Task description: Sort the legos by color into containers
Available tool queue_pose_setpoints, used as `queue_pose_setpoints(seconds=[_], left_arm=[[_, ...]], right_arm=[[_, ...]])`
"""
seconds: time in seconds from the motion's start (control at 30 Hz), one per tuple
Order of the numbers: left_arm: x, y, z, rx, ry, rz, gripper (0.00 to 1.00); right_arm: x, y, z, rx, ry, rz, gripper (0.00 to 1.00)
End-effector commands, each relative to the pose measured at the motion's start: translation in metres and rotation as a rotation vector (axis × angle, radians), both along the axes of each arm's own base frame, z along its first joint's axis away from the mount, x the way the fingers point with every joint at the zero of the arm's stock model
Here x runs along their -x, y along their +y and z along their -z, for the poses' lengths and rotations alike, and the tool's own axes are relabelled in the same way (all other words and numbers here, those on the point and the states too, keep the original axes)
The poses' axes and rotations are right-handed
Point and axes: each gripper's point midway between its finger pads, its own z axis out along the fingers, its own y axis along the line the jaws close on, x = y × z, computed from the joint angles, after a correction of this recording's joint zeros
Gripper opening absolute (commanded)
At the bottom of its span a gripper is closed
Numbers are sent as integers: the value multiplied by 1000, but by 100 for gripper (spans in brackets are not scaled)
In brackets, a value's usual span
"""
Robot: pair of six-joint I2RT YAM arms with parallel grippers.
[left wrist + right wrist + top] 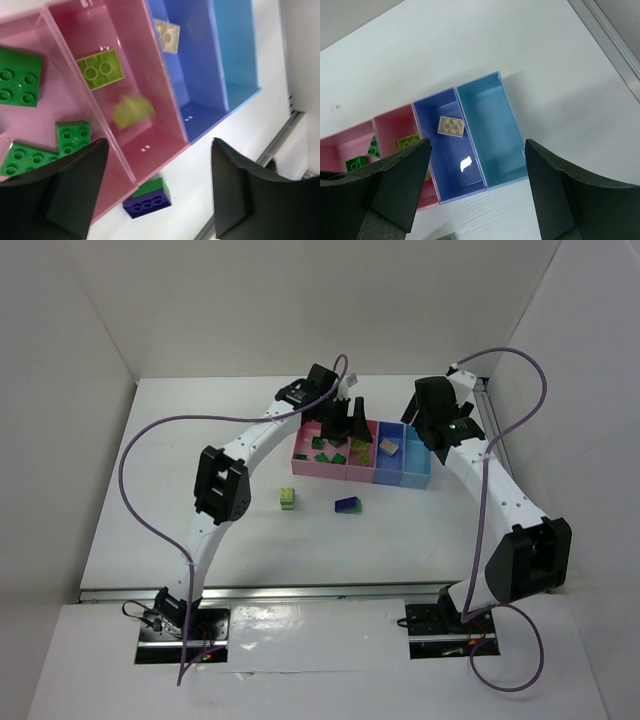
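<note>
The joined bins stand mid-table: two pink [305,468], one dark blue [388,472], one light blue [416,465]. My left gripper [345,420] hangs open over the pink bins, with nothing between its jaws [157,185]. The first pink bin [50,115] holds dark green bricks [20,82]. The second pink bin [150,135] holds a lime brick [100,72] and a blurred lime brick [132,111]. A cream brick [451,126] lies in the dark blue bin [455,165]. My right gripper [432,432] is open and empty [477,185] above the light blue bin [490,130], which holds nothing.
A blue-and-green brick [348,505] lies on the table in front of the bins; it also shows in the left wrist view [148,198]. A lime-and-green brick [288,498] lies left of it. White walls surround the table; a metal rail [300,592] runs along its near edge.
</note>
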Motion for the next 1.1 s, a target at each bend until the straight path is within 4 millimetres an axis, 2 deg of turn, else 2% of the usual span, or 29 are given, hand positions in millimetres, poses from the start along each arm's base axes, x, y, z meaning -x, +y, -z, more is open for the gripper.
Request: queue_pose_setpoints(seconds=[0.0,0.07,0.1,0.2,0.23,0.27,0.37,0.4,0.43,0.47,0.5,0.53,0.57,0.6,0.67,0.7,0.73,0.77,0.83,0.9,1.0,1.03,1.07], left_arm=[[-11,-8,-33,64,-67,-10,87],[-8,-6,-46,73,-83,-10,88],[-5,-4,-63,82,-114,-1,88],[0,6,-77,61,-153,-10,87],[7,13,-97,57,-197,0,85],[11,25,-87,24,-181,-12,81],[24,55,-81,-92,-202,-61,79],[40,72,-77,-130,-189,-82,79],[42,87,-72,-191,-207,-119,79],[49,99,-69,-225,-207,-142,79],[67,117,-64,-262,-197,-161,79],[69,135,-60,-308,-205,-207,79],[76,143,-59,-324,-199,-232,79],[86,159,-42,-362,-161,-257,79],[89,187,-50,-357,-149,-368,79],[94,199,-40,-371,-116,-405,79],[92,215,-41,-358,-88,-472,79],[92,220,-38,-351,-64,-493,79],[95,227,-35,-322,-27,-518,77],[90,231,-41,-289,-34,-540,76],[91,228,-38,-279,-17,-524,73],[88,227,-38,-279,-18,-524,71],[87,224,-42,-266,-22,-519,71]], right_arm=[[4,-2,-4,-17,-13,14,83],[4,0,-4,-24,-11,4,83],[1,2,-1,-30,-9,-5,83],[-2,11,0,-67,-21,-37,83],[-5,19,2,-79,-15,-79,83],[-7,25,1,-88,-17,-117,83],[-11,55,10,-106,16,-296,83],[-11,61,17,-107,40,-342,83],[-6,82,18,-107,52,-435,83],[-2,94,28,-104,81,-492,83],[2,106,28,-97,87,-546,83],[15,128,45,-77,133,-634,83],[25,139,53,-62,161,-692,83],[32,150,61,-41,183,-733,83],[59,172,83,16,267,-841,83],[66,174,100,45,321,-851,83],[78,174,115,55,383,-864,83],[80,177,120,42,400,-880,83],[92,175,147,26,479,-885,84],[92,181,156,5,497,-907,84],[87,190,161,-3,485,-942,85],[85,191,169,-2,507,-940,85],[78,194,167,16,496,-958,85]])
